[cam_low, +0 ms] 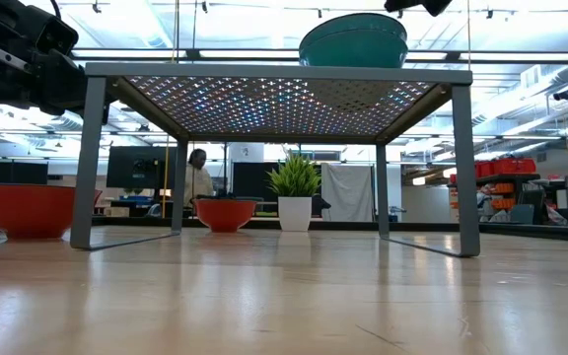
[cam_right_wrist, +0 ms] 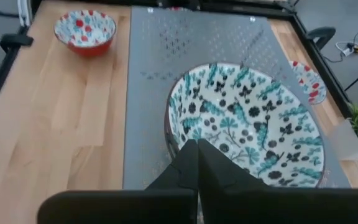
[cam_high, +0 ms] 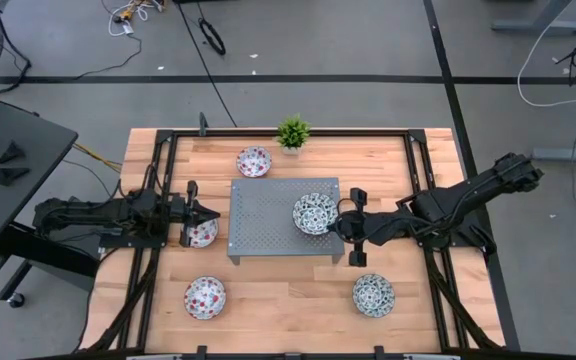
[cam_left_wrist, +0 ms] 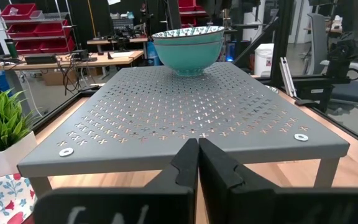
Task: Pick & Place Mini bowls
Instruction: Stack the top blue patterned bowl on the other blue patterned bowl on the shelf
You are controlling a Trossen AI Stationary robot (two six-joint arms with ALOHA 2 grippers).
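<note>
While both arms flank the grey perforated rack [cam_high: 268,215] at the table's middle, we see the right gripper [cam_high: 346,227] clenched, empty, beside the blue-green bowl [cam_high: 314,213] stacked on the rack's right edge. The left gripper [cam_high: 208,213] is clenched too, just above a red-spotted bowl [cam_high: 202,234] by the rack's left edge. We judge its fingers must spread first, then straddle that rim squarely.

Bright overhead ceiling lights wash the room evenly; glare sheens off the desk [cam_low: 284,296] up close, where the nearest wood goes soft and blurry.
</note>
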